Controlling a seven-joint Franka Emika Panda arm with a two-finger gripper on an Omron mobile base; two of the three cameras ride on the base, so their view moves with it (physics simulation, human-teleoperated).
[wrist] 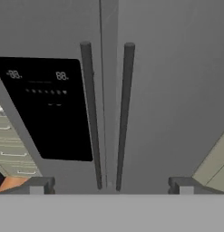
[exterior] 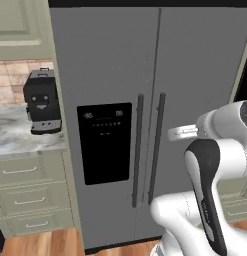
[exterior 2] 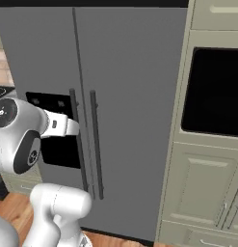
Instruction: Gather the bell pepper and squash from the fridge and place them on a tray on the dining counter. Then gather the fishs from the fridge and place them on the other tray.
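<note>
The white arm's end effector (wrist: 111,186) hangs in front of the closed fridge (exterior: 195,65), its two dark fingertips (wrist: 38,185) spread wide apart with nothing between them and clear of the doors. Straight ahead of it, and just beyond, stand the two dark vertical handles: the left-door handle (wrist: 91,113) and the right-door handle (wrist: 124,113), side by side on either side of the seam where the grey doors meet, both doors shut. To the left of the end effector, on the left door, sits the black dispenser panel (wrist: 45,108) with its pale display marks. Farther off to the left, past the fridge's edge, a black coffee machine (exterior: 41,102) stands on a marble tabletop (exterior: 15,137) above pale green drawers (exterior: 25,195), with a tiled wall behind. To the right of the end effector, beside the fridge, a dark built-in oven window (exterior 2: 214,91) is set in pale green cabinetry (exterior 2: 202,188). Wood flooring (exterior: 40,245) shows below.
</note>
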